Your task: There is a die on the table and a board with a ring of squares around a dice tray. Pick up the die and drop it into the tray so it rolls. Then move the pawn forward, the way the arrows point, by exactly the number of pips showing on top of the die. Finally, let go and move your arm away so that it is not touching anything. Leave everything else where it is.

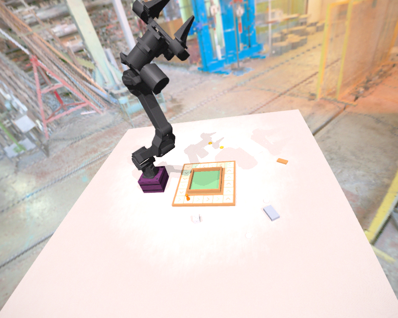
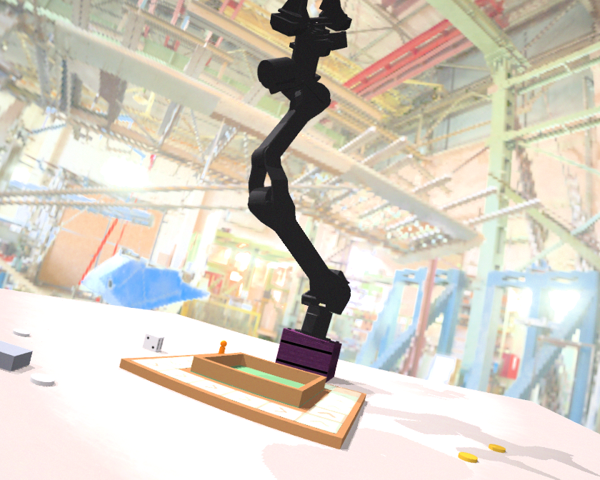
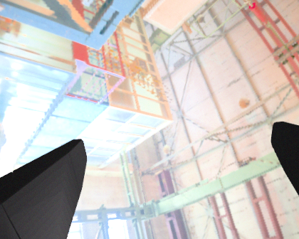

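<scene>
Reaching skyward, I had my gripper (image 1: 176,14) high above the board (image 1: 204,183), its jaws spread wide and pinching nothing; my wrist view showed only rafters between 2 dark fingertips. The die (image 1: 196,218) lay on the table (image 1: 199,265) just off the board's near edge, close to the corner where the orange pawn (image 1: 187,197) stood on its square. The tray (image 1: 205,180) sat in the board's middle, holding nothing.

My worries, as judgements: the die was pale on a pale table, so I could misjudge its spot and close on nothing. Coming down beside the board, I might clip its raised rim or knock the pawn, which stood near the die. Dropped from too low, the die might not roll; from too high, it could bounce out. The grey block (image 1: 271,212), the orange tile (image 1: 282,161), the 2 yellow coins (image 1: 215,145) and the white discs (image 2: 42,379) lay around the board and had to stay put.

Writing: none readable, only arrows on the squares and pips too small to count
</scene>
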Available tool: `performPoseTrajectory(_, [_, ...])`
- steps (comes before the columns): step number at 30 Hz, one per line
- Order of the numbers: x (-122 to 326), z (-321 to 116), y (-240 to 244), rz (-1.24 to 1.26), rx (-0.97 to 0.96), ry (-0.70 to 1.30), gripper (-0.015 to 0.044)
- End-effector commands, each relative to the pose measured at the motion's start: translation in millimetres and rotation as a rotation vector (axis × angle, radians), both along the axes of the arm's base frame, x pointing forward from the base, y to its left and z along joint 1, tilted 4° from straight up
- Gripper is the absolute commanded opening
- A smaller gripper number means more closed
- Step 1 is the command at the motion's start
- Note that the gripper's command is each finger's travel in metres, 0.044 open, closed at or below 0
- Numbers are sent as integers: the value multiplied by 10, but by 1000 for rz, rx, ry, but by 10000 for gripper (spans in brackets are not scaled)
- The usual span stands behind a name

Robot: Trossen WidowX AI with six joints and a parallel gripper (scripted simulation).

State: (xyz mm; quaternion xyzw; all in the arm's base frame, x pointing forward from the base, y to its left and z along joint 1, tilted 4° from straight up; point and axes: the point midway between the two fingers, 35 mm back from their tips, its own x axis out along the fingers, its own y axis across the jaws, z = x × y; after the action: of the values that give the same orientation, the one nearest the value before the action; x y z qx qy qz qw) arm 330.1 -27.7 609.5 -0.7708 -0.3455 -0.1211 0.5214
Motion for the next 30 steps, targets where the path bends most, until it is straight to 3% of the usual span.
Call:
performPoseTrajectory(1, [-17,12,-13,-6,0,-4,374])
performPoseTrajectory(5, [-374,238,-223,-138,-24,-103,275])
performPoseTrajectory(17, [-1633,819,-239,-643,-356,-532,275])
performPoseTrajectory(30, [-2700,994,762,-1225,-897,-967,275])
